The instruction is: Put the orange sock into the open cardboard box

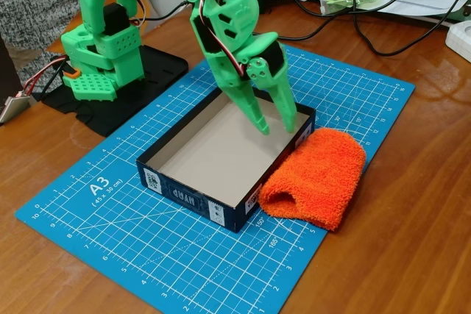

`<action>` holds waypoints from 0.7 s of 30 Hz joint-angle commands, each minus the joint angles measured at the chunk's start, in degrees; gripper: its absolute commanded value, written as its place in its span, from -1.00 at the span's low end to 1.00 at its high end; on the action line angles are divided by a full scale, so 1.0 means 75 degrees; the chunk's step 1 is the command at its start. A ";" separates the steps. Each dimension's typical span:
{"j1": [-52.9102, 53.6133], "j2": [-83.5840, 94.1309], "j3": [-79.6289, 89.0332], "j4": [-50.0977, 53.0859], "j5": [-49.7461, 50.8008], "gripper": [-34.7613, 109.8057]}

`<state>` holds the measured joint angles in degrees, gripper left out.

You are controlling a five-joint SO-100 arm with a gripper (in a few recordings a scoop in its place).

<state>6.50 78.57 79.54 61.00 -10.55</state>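
I read "A3 (45 x 30 cm)" on the blue cutting mat (pixel 110 204) near its left corner; the ruler numbers along its edges include 10, and the angle marks inside it include 150 and 165.

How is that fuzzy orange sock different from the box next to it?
The orange sock is soft, fuzzy and rounded; the box is stiff with straight edges and sharp corners. The sock is one bright colour all over; the box is dark outside with white labels and pale beige inside. The sock is a folded bundle, while the box is an open, empty tray. Both lie on the blue cutting mat, touching along one side.
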 commanded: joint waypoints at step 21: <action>-0.0129 -0.2953 -0.1242 -0.2285 -0.0352 -0.14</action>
<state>5.10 57.66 71.37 41.92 -11.60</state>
